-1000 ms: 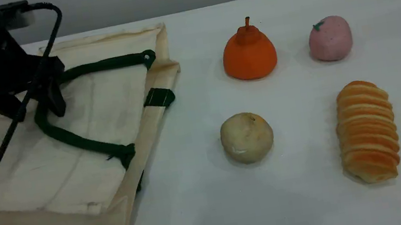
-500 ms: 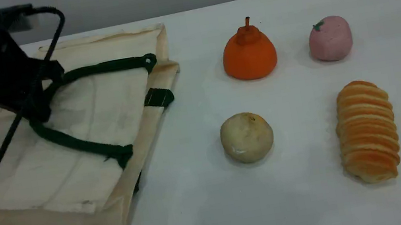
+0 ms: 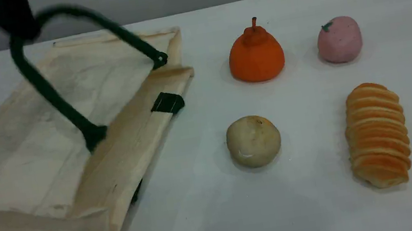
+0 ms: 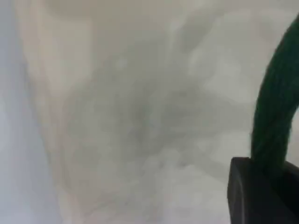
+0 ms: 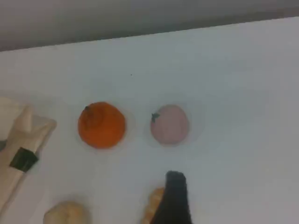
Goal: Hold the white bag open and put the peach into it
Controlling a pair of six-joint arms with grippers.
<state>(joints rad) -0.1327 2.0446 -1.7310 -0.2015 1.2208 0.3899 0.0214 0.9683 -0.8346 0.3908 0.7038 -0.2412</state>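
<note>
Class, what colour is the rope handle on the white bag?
Dark green. The rope handle on the white bag shows best in the scene view.

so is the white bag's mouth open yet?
Partly open. The left claw holds the cream canvas tote's dark green rope handle raised, lifting the top layer off the lower; the gap looks narrow.

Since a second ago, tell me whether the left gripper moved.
Yes. The left gripper rose toward the far edge, lifting the green handle off the white bag; the orange fruit stayed.

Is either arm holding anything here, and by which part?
The left gripper holds the white bag by its green rope handle. The right holds nothing.
</note>
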